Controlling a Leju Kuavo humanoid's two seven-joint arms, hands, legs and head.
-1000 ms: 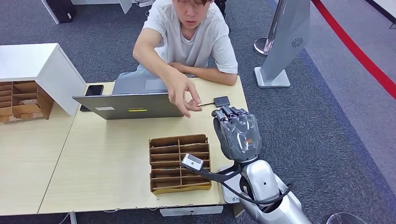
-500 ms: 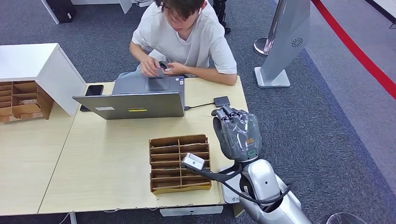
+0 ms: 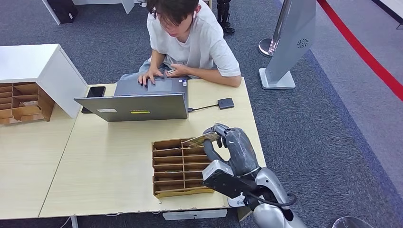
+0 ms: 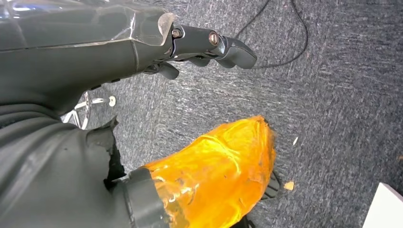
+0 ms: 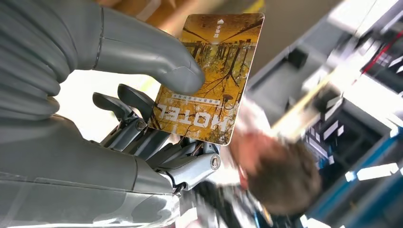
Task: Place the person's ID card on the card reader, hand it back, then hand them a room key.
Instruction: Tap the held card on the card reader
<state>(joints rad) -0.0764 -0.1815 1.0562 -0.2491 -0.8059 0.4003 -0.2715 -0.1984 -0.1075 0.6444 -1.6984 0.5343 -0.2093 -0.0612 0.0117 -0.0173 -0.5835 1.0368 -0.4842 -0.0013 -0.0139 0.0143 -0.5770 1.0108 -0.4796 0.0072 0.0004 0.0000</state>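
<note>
My right hand [image 3: 236, 149] hovers over the far right corner of the cardboard slot organizer [image 3: 177, 176]. It pinches a yellow hotel room key card [image 3: 200, 139] between thumb and fingers. In the right wrist view the card [image 5: 214, 71] shows a tree picture and the word HOTEL, with the thumb [image 5: 157, 61] pressed on its face. The small black card reader [image 3: 225, 103] lies on the table beyond, cabled to the laptop [image 3: 135, 107]. The person [image 3: 190, 38] sits behind the laptop with both hands near its keyboard. My left hand [image 4: 199, 45] hangs over the carpet, fingers apart, holding nothing.
A black phone [image 3: 95, 91] lies left of the laptop. A white cabinet [image 3: 45, 71] and a second organizer [image 3: 21, 102] stand on the left table. A grey floor stand [image 3: 290, 42] rises right of the desk. Bare tabletop [image 3: 109, 156] lies left of the organizer.
My right hand turned toward the organizer and now holds the key card. The person drew their arm back from the card reader to the laptop.
</note>
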